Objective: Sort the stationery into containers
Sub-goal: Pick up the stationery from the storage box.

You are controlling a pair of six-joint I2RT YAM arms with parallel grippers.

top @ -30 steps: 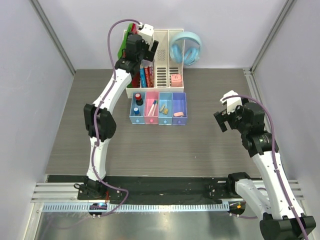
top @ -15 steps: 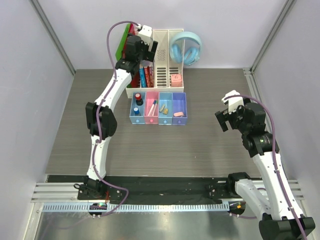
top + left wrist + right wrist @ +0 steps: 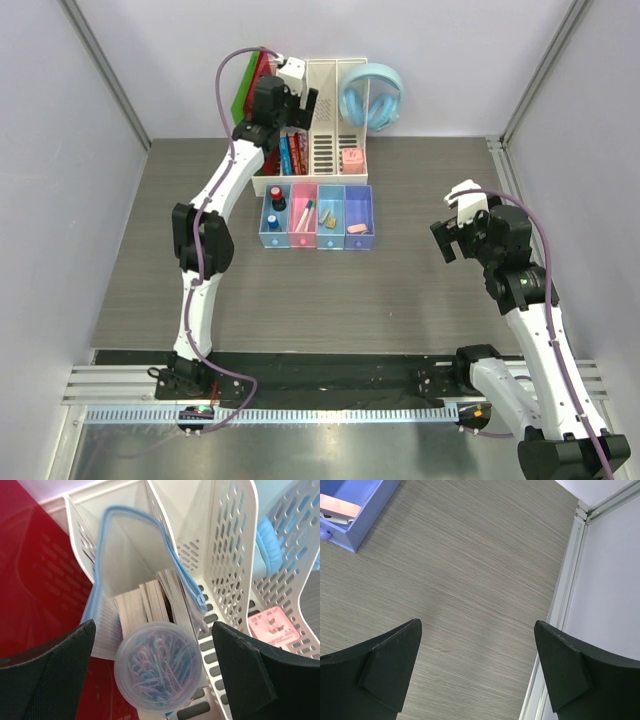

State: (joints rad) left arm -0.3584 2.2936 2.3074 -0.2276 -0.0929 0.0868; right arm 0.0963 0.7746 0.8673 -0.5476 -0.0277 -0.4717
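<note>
Top external shows the left arm [image 3: 225, 180] stretched to the tall white slotted organizer [image 3: 325, 140], and the left wrist view shows the left gripper [image 3: 154, 625] spread in front of a clear round paper-clip tub [image 3: 159, 672]. Bent at the elbow, the right gripper [image 3: 477, 624] hangs spread, well right of the four joined plastic trays [image 3: 345, 243] holding stationery [image 3: 305, 214].

Left gripper [image 3: 152, 628] jaws wide apart, clear round tub of paper clips [image 3: 159, 672] between them, touching neither. Behind it: books [image 3: 145, 602] in white slotted organizer [image 3: 230, 540]. Red folder [image 3: 35, 570] at left, pink item [image 3: 272, 625] in right compartment.

Left gripper [image 3: 152, 627] among organizer walls [image 3: 235, 540], paperclip tub [image 3: 159, 672] on books [image 3: 145, 605] below, bare table [image 3: 470, 555] under right gripper [image 3: 477, 625]
</note>
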